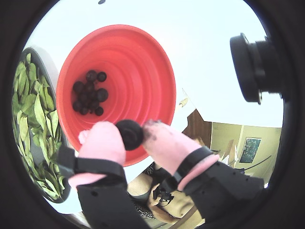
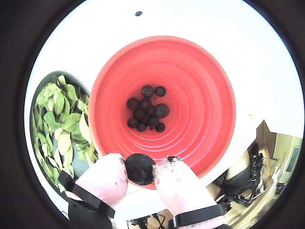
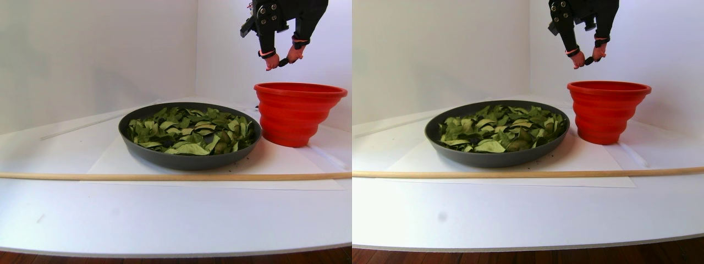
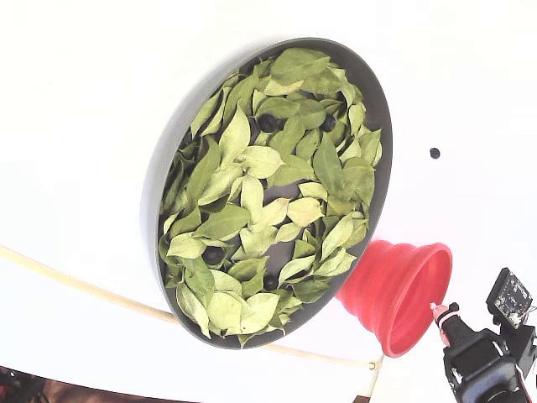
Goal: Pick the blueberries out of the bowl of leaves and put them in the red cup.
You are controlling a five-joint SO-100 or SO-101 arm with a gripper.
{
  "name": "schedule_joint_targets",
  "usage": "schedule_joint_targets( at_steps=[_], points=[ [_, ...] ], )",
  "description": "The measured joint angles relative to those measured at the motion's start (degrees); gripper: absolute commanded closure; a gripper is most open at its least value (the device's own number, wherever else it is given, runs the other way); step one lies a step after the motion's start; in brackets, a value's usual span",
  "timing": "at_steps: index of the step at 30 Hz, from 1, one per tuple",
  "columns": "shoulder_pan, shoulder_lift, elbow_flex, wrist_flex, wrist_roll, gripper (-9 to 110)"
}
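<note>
My gripper (image 1: 129,133) hangs above the near rim of the red cup (image 1: 143,71), its pink fingertips (image 1: 102,140) shut on one dark blueberry (image 2: 139,168). Several blueberries (image 2: 147,109) lie on the cup's bottom. In the stereo pair view the gripper (image 3: 282,60) is well above the cup (image 3: 300,113), at the side nearer the bowl. The dark grey bowl (image 4: 165,172) is full of green leaves (image 4: 252,193). Among them show four blueberries: two near one end (image 4: 268,122) (image 4: 328,122) and two at the other (image 4: 213,253).
A long thin wooden stick (image 3: 176,176) lies across the white table in front of the bowl (image 3: 181,159). A tiny flat black dot (image 4: 434,153) marks the table beyond the bowl. White walls stand close behind the cup. A camera module (image 1: 255,67) juts into a wrist view.
</note>
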Motion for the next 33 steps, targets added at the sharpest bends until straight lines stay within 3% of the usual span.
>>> schedule_joint_targets(
  at_steps=[6,33],
  points=[
    [0.2,0.0,-0.4,-0.8,0.0,83],
    [-7.0,0.0,-1.2,-1.0,0.0,86]
  ],
)
